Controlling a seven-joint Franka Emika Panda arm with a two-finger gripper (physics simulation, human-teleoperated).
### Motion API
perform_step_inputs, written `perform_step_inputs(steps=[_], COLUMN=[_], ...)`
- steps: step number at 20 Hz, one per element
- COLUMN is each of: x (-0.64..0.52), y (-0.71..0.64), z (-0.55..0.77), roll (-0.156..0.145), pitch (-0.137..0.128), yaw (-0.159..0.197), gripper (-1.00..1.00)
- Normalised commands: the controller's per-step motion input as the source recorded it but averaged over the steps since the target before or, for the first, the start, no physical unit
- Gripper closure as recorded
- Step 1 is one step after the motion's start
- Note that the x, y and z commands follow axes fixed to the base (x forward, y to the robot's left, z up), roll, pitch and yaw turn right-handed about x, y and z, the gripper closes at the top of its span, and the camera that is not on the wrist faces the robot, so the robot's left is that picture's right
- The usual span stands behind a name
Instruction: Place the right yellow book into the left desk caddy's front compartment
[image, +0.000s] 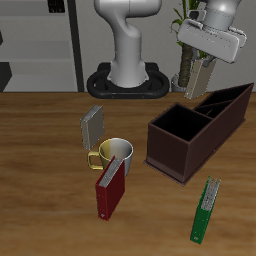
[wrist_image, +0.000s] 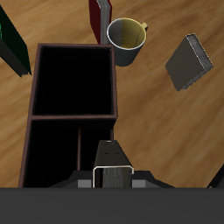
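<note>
One small thin book, the right yellow book (image: 203, 72), hangs pinched upright between your gripper (image: 205, 62) fingers, high above the back end of the left desk caddy (image: 190, 135). Your arm reaches in from above with the wrist tilted, so the hand points down toward the box. From the wrist camera you look straight past the book's edge (wrist_image: 112, 166) into the caddy's (wrist_image: 35, 114) dark compartments, one large and two narrower ones split by a partition. On the table beyond the caddy stand a yellow and white mug (image: 116, 153), a dark red book (image: 109, 190), a paler grey book (image: 92, 126) and a green book (image: 206, 209).
</note>
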Motion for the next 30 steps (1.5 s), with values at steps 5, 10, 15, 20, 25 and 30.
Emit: perform_step_inputs(steps=[5, 10, 15, 20, 25, 30], x=[0.13, 0.13, 0.13, 0.08, 0.11, 0.09], y=[0.01, 0.03, -0.03, 0.11, 0.01, 0.02], z=[-0.03, -0.07, -0.10, -0.13, -0.25, -0.14], roll=[0.011, 0.008, -0.001, 0.017, 0.015, 0.001], pitch=[0.010, -0.009, 0.029, -0.020, 0.050, 0.014], yaw=[-0.002, 0.023, -0.028, 0.044, -0.011, 0.014], gripper=[1.00, 1.00, 1.00, 1.00, 1.00, 1.00])
